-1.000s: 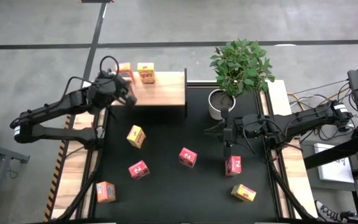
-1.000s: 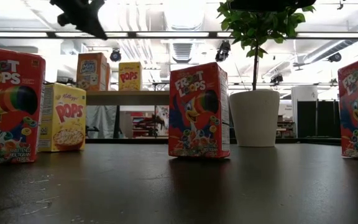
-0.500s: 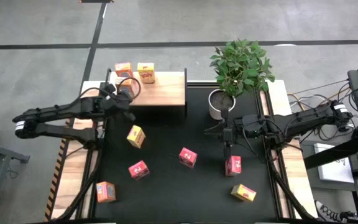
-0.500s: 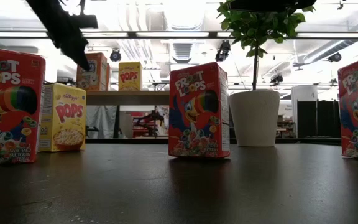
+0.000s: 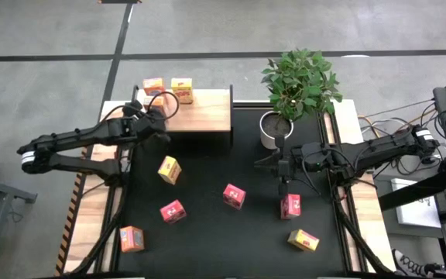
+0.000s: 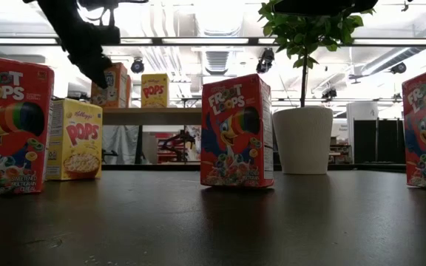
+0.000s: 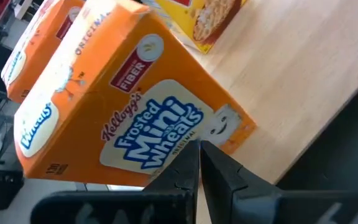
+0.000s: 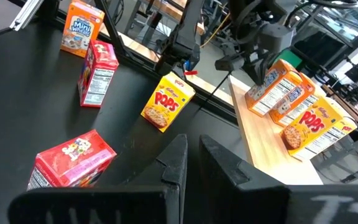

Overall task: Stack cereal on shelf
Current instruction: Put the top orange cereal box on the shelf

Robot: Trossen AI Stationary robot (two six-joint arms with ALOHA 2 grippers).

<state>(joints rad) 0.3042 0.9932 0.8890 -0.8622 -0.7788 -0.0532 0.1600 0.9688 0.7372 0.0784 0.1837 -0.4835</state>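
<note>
The shelf is taken as the landmark: it stands at the far left of the black table, with the plant pot just off its right end. Three boxes are already stood at its left end, two orange boxes and one yellow box; the rest of the board is bare, so open room lies to their right.

The left gripper is held at the shelf's near left corner, fingers shut and empty, with the nearest orange box just beyond it. The yellow box on the table lies close in front of the shelf and is judged nearest to this arm.

The right gripper hangs well right of the shelf, near the pot, fingers narrowed to a slit and nothing seen held. A red box sits just below it, away from the shelf. Further red, orange and yellow boxes are scattered nearer the table's front edge.
</note>
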